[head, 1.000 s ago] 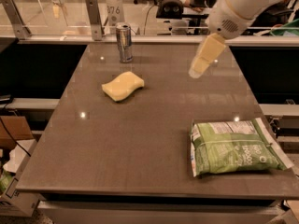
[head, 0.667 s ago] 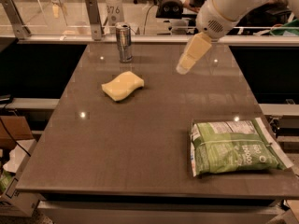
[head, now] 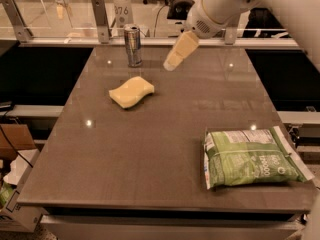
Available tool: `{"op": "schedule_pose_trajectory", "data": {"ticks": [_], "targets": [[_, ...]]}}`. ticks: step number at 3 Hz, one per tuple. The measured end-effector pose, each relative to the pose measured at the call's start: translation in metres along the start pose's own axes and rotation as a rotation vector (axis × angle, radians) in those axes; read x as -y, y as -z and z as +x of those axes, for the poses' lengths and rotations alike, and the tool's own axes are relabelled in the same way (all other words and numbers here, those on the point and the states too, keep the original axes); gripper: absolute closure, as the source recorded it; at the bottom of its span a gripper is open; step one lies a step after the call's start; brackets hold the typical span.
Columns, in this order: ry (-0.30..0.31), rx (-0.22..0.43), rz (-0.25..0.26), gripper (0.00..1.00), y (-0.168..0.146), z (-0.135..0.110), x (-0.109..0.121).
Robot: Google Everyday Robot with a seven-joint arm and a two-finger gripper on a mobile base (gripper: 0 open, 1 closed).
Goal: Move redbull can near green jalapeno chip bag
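One redbull can [head: 132,45] near tool [head: 171,63] (apart), table's [head: 150,154] far end.

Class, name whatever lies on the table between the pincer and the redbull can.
Nothing: the camera view shows only bare table between the redbull can and the pincer, which hovers to the can's right.

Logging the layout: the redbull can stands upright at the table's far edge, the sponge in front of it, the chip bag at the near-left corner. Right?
No: the camera view shows the green jalapeno chip bag at the near-right corner. The redbull can and sponge are as you say; the gripper hovers right of the can.
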State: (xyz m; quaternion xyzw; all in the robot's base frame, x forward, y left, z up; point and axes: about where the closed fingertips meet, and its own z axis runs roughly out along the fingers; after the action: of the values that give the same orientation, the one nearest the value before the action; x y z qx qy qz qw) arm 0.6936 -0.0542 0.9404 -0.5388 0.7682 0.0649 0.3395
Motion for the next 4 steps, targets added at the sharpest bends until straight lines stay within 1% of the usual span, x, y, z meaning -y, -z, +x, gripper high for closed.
{"op": "schedule_pose_trajectory", "data": {"ticks": [1, 2, 4], "targets": [[-0.021, 0.041, 0.006, 0.00, -0.024, -0.019, 0.010], [-0.064, 0.081, 0.011, 0.00, -0.049, -0.035, 0.021], [-0.167, 0.171, 0.052, 0.00, -0.101, -0.066, 0.043]]}}
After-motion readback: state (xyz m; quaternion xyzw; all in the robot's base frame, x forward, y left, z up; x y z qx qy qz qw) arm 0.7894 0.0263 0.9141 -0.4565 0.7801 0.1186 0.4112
